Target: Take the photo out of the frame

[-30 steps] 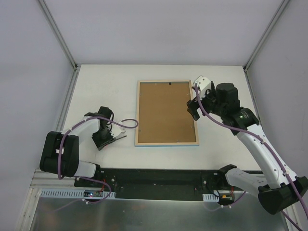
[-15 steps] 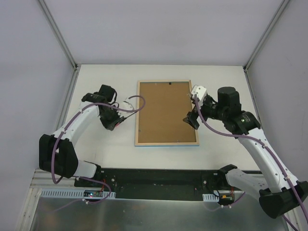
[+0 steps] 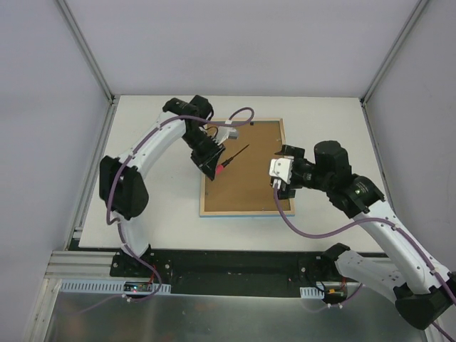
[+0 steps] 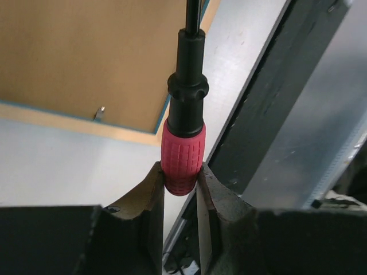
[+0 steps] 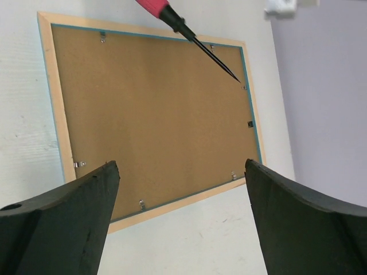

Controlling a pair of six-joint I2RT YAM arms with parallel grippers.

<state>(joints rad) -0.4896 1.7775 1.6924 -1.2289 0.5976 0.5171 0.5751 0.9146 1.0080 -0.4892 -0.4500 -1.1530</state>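
Table (image 3: 153,214): your frame (image 3: 246,211) lay face down at its middle, brown backing board (image 3: 246,187) up.
Photo: hidden beneath that board.
Right claw (image 3: 279,175): spread wide, empty, above the frame's right edge.
Left claw (image 4: 180,183): pinched on a red-handled screwdriver (image 4: 183,146), tip over the board.
Tabs (image 5: 79,164): apparently not yet turned; you next needed to pass the screwdriver to the right claw. How they sat was too small to read.

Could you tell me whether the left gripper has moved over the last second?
Yes. The left gripper went from left of the frame, rightward and farther back, to above its left half.
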